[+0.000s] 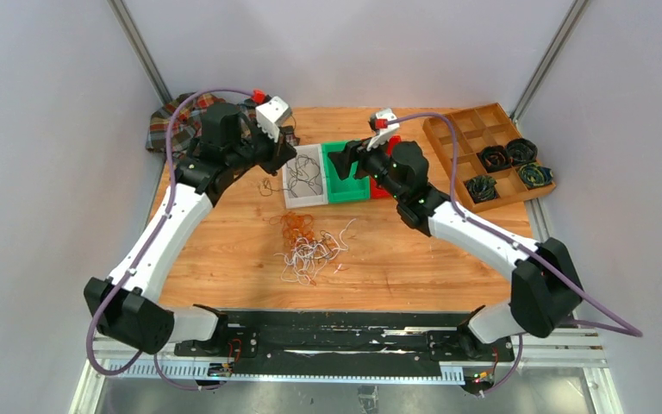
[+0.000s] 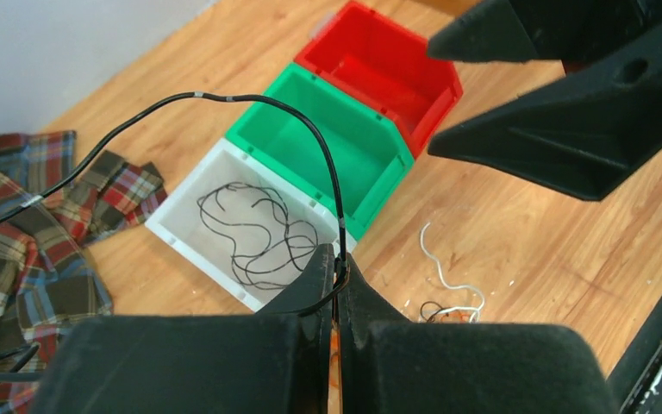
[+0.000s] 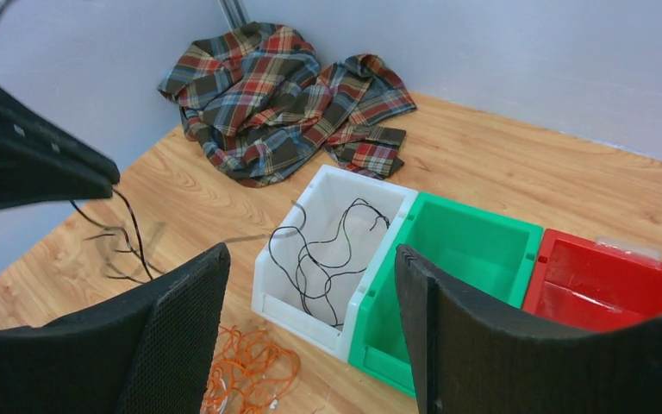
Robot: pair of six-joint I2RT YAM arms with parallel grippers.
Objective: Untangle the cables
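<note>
Wire (image 2: 250, 102), thin and black, loops from your left pincer (image 2: 336, 285), which is clamped on it. The white plastic bin (image 2: 185, 250) lies just right of it, by the wooden counter's (image 1: 224, 250) far edge. Your right pincer (image 3: 310, 254) stands wide and empty. The loose bunch of orange and white cables (image 1: 309, 244) lies mid-counter, between both arms.

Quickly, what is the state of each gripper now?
Left gripper: shut on a black cable.
Right gripper: open, holding nothing.

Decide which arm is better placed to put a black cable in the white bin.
Left: the left gripper holds a black cable beside the white bin; the right gripper is open, empty.
</note>
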